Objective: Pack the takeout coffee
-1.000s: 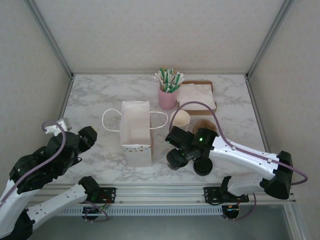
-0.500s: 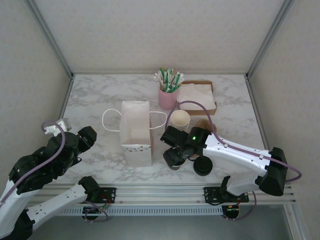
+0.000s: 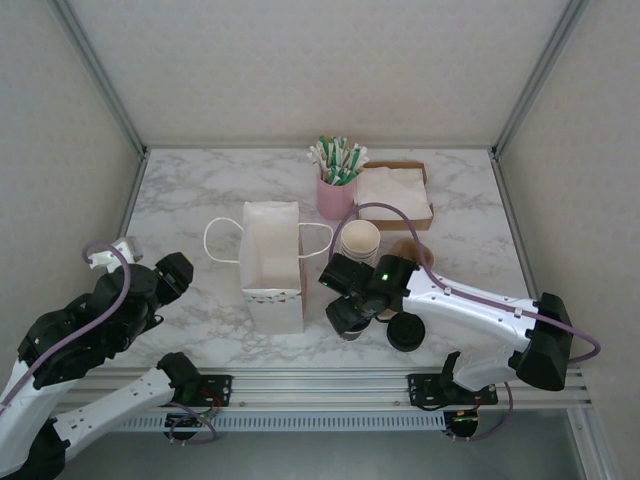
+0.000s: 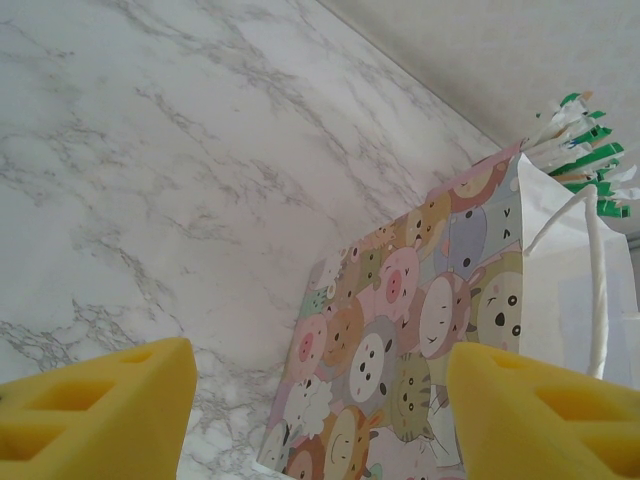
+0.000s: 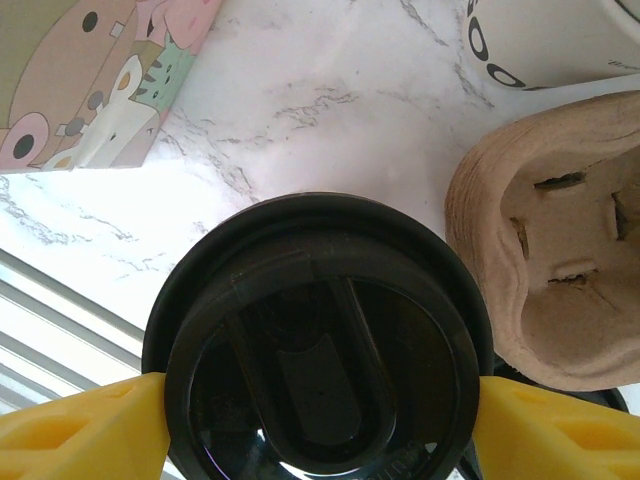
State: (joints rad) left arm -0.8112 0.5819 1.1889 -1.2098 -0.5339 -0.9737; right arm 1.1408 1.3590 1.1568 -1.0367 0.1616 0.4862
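Yellow-fingered, my right gripper (image 5: 320,425) is clamped on the takeout coffee (image 5: 318,340) at its black lid. The cup sits just right of the paper bag (image 3: 272,265), with the pulp carrier (image 5: 560,280) close beside it. My left gripper (image 4: 320,410) hangs with jaws spread and empty, facing the bag's cartoon-printed side.

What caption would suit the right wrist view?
Right gripper holds the takeout coffee, black lid up, beside the cardboard carrier and cartoon-print bag.
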